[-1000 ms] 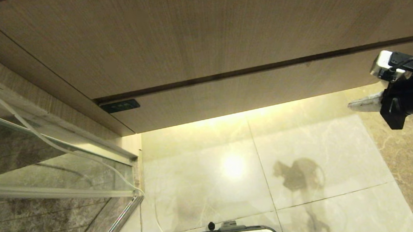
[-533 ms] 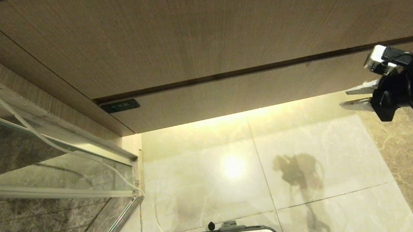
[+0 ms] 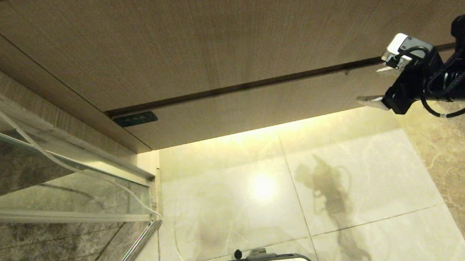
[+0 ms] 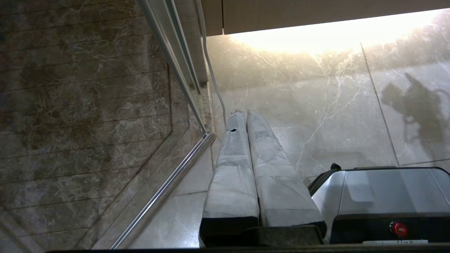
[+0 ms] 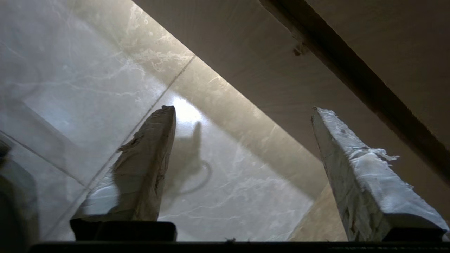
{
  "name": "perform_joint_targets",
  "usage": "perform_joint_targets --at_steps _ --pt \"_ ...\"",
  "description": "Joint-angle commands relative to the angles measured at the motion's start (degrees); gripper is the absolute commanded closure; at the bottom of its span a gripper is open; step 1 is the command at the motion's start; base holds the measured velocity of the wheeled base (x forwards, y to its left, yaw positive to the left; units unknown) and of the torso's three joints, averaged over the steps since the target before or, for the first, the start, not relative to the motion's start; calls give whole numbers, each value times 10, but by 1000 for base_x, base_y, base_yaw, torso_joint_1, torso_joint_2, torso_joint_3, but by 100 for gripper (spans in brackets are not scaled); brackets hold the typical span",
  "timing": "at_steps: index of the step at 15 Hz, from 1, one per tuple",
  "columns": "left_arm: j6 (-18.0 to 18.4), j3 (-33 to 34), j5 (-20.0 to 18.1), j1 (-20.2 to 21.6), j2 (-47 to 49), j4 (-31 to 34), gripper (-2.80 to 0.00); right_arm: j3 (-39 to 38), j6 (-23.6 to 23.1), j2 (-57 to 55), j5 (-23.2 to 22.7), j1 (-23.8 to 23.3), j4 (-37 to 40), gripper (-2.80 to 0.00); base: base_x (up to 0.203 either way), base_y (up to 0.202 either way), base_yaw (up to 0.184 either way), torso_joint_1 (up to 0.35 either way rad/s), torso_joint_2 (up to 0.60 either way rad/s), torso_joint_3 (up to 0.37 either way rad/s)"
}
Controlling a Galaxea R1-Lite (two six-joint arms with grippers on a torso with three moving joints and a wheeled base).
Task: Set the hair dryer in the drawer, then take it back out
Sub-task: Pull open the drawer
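The drawer [image 3: 256,107] is the lower wood-grain strip under the dark gap, and its flat front stands shut. It also shows in the right wrist view as the drawer front [image 5: 267,73] beside that gap. The hair dryer is out of view. My right gripper [image 3: 375,85] hangs in front of the drawer's right end, level with it, open with nothing between its fingers [image 5: 243,108]. My left gripper [image 4: 242,113] is parked low beside the robot's base, shut and empty.
A taller wood-grain panel [image 3: 227,33] sits above the drawer. A glass shower screen with a metal frame [image 3: 53,169] stands at the left, with a white cord [image 3: 176,246] running down it. A dark switch plate [image 3: 134,119] marks the drawer's left end. Marble floor [image 3: 347,166] lies below.
My right gripper has gone from shut to open. It has also moved left, staying about level, by the drawer's right end. The left arm is still.
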State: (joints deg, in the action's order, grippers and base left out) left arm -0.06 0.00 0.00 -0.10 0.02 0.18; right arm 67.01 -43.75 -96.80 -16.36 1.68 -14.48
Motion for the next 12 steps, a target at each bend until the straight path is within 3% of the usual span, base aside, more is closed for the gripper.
perform_joint_targets --at_steps 1,3,7,12 --pt "0 1 0 0 0 0 0 -7 -92 -8 -4 4 -15 -280 0 0 0 0 0 0" --pt "0 1 0 0 0 0 0 -9 -154 -17 -6 3 -51 -280 0 0 0 0 0 0" --pt "0 1 0 0 0 0 0 -7 -180 -31 -27 3 -60 -280 0 0 0 0 0 0" --pt "0 1 0 0 0 0 0 -2 -246 -60 -98 1 -58 -280 0 0 0 0 0 0"
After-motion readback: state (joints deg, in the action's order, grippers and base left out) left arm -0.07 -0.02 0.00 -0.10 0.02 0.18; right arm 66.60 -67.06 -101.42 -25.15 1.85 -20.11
